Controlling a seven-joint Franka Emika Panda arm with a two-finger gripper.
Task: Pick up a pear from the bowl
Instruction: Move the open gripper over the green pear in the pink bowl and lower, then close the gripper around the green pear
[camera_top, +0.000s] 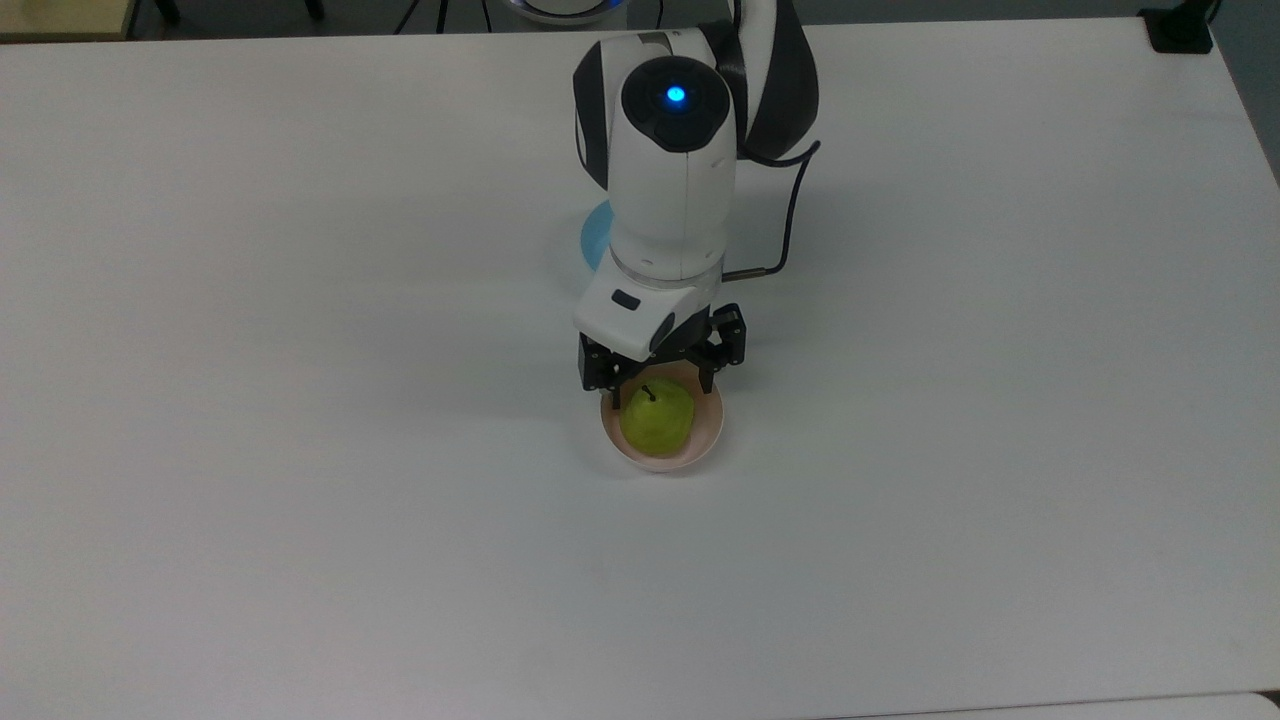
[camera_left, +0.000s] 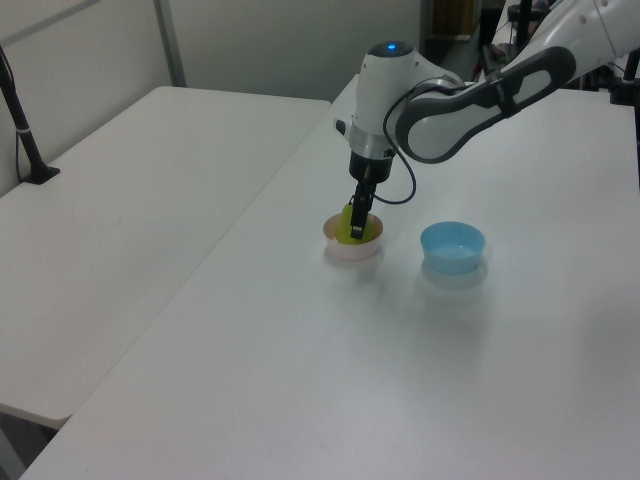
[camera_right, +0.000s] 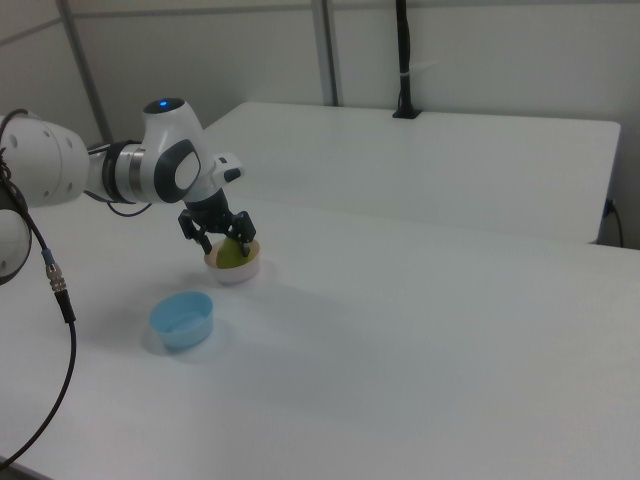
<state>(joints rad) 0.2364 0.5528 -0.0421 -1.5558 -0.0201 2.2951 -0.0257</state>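
Top view is showing the gripper (camera_top: 663, 393) hanging spread wide, one finger either side of the pear's (camera_top: 657, 420) stem end; the pear is sitting upright in the pink bowl (camera_top: 708, 434), directly beneath.

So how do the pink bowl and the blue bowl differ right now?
The pink bowl holds the pear; the blue bowl holds nothing. The open claw straddles the pear at the pink bowl, while the blue bowl sits apart, at the left view's right. The colours differ too: pale pink and light blue. Both are small, round, upright and of similar size, standing on the white table.
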